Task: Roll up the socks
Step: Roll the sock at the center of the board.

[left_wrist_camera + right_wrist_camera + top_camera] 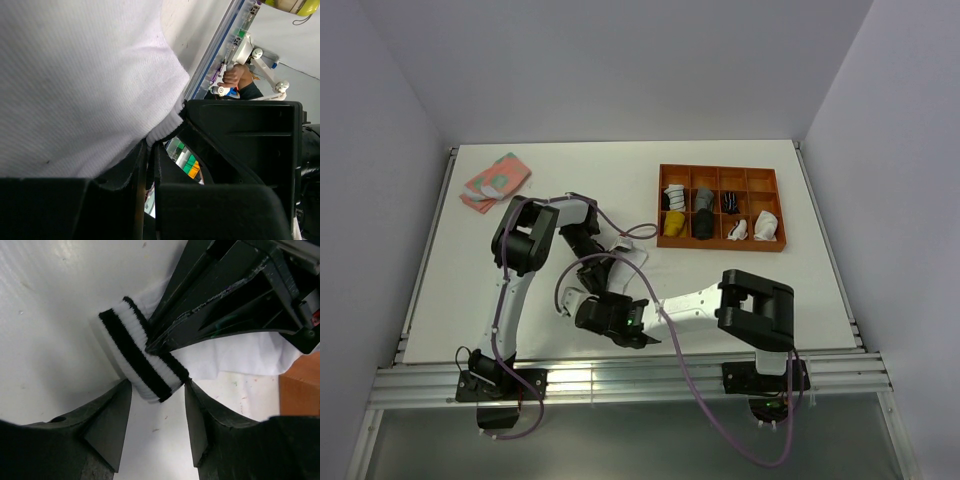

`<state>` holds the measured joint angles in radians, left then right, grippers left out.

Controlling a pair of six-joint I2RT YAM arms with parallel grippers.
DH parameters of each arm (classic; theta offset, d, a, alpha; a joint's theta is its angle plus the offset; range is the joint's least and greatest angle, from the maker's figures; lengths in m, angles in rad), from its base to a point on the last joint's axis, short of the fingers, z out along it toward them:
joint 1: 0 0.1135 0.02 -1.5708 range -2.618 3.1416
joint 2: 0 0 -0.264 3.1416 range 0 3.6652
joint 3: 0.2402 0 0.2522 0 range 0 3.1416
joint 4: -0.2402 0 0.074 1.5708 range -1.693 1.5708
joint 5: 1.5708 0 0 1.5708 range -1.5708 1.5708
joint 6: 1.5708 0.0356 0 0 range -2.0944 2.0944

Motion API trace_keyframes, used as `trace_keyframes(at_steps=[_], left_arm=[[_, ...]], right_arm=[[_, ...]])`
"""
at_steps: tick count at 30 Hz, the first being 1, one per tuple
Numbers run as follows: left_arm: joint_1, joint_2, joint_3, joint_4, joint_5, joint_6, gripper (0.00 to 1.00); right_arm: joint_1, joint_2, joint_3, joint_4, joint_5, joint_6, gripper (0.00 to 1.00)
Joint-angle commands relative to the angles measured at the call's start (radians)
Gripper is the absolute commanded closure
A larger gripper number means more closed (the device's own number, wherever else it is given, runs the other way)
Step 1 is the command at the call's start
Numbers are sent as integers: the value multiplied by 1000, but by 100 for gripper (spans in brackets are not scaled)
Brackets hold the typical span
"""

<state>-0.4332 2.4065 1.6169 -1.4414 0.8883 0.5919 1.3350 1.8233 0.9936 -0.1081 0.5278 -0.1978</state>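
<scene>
Spread, my right claw (157, 390) straddles the white sock (142, 365), cuff pinched by my left claw (150, 150); closing crooked could yank it free.

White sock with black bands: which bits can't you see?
Top view: the white fabric sock with black cuff bands is mostly covered by the left arm and right arm.
Left wrist view: too close; the fabric runs off the edges.
Right wrist view: the left gripper hides much of the foot.
</scene>
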Motion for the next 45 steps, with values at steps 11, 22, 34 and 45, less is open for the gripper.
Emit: trace_keyframes(at_steps=[11, 22, 34, 45], left_arm=[[19, 8, 18, 72, -78, 68, 87], [111, -101, -6, 229, 43, -38, 73], [226, -447, -264, 680, -32, -290, 78], [347, -730, -501, 955, -221, -238, 76]], right_arm=[[-43, 4, -15, 45, -161, 61, 88], [-229, -110, -95, 53, -572, 196, 95], [-382, 5, 59, -120, -937, 256, 94], [-542, 238, 350, -407, -1271, 209, 90]])
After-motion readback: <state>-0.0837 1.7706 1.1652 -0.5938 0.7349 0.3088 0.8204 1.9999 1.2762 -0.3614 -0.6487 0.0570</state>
